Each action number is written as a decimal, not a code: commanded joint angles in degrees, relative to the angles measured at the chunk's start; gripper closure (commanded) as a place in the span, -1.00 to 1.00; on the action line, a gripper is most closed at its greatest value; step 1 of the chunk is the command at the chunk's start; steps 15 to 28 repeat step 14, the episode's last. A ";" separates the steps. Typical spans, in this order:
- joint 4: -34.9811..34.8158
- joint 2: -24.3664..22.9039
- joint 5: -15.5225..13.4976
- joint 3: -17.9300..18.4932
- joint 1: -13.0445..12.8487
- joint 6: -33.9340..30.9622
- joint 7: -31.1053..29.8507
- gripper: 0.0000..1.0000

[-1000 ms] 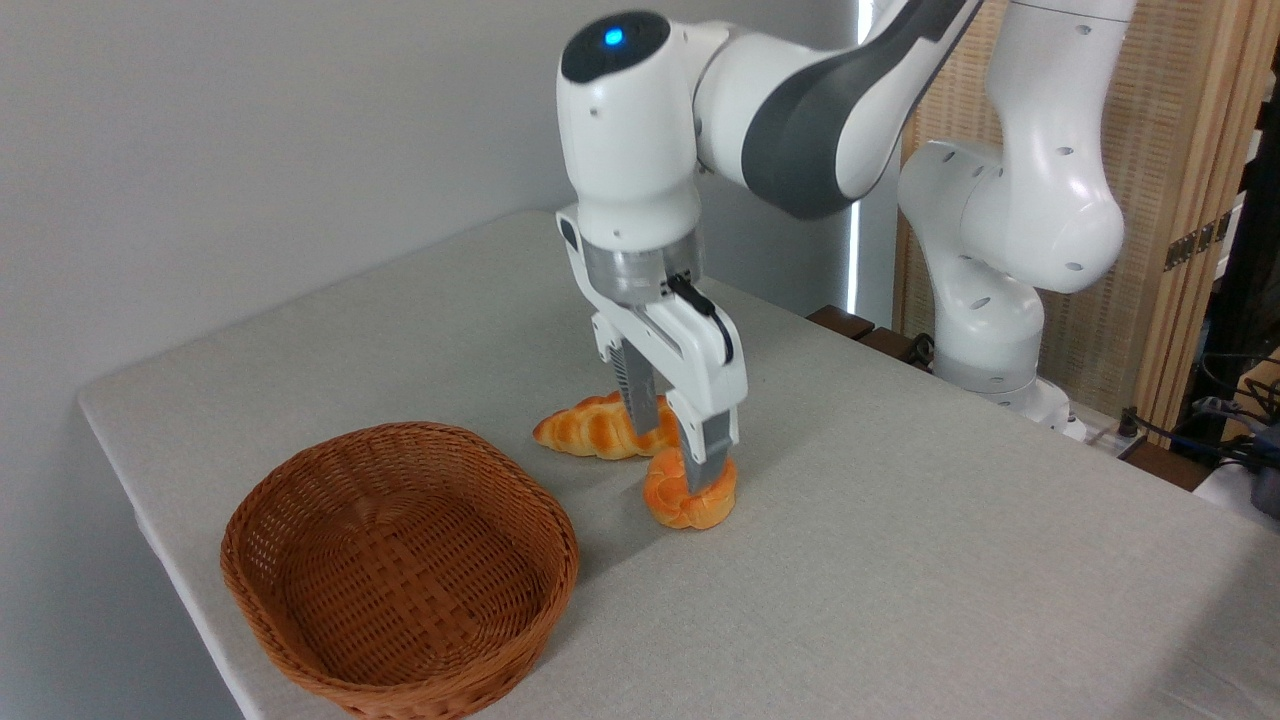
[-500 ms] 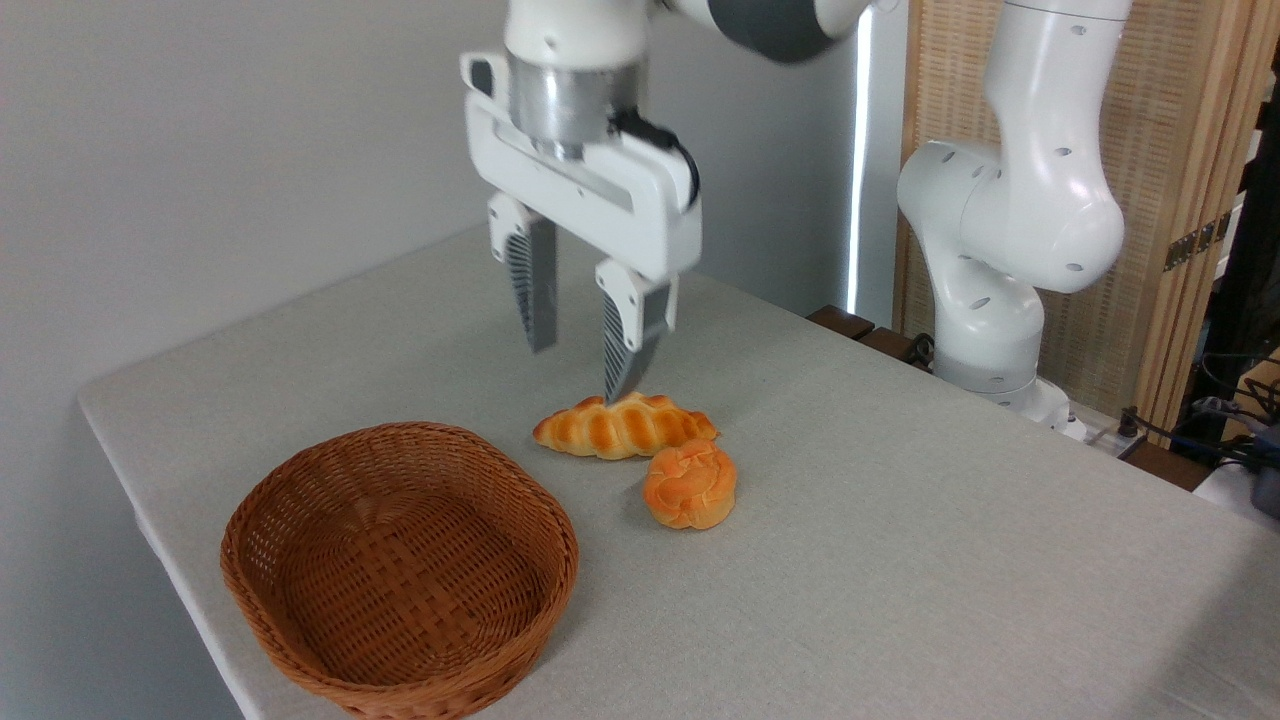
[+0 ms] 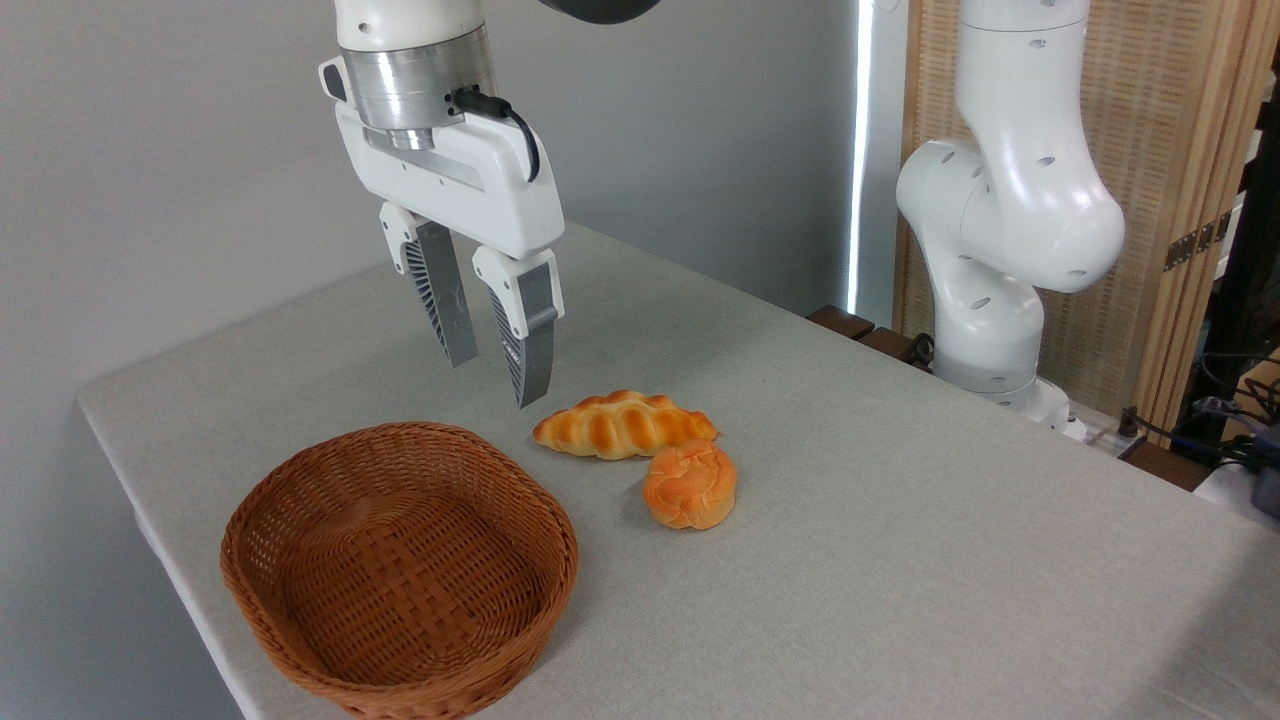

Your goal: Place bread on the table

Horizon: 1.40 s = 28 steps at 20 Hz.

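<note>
End effector (image 3: 492, 367): raised, fingers parted, holding nothing. Bread (image 3: 690, 486): set down on worktop (image 3: 900, 520), below and right of it, touching braided loaf (image 3: 624, 425). Empty basket (image 3: 400, 570) below-left; placement apparently done.

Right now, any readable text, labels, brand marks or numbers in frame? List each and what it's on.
None readable.
The gripper and the white arm show no legible logo or number.
The round bun, the braided loaf, the wicker basket and the table carry no print.
The clutter at the right edge is too small and dark to read.
</note>
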 commanded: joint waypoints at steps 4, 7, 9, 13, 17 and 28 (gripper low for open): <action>1.17 -0.55 0.81 -0.19 1.11 -1.88 -0.28 -1.00; 1.17 -0.55 0.37 -0.19 1.11 -1.80 -0.10 -1.00; 1.17 -0.64 0.20 -0.19 1.11 -1.80 -0.01 -1.00; 1.17 -0.91 0.20 -0.19 1.11 -1.88 -0.10 -1.00; 1.17 -0.91 0.11 -0.19 1.11 -1.88 -0.27 -1.00; 1.17 -0.91 0.11 -0.19 1.11 -1.88 -0.27 -1.00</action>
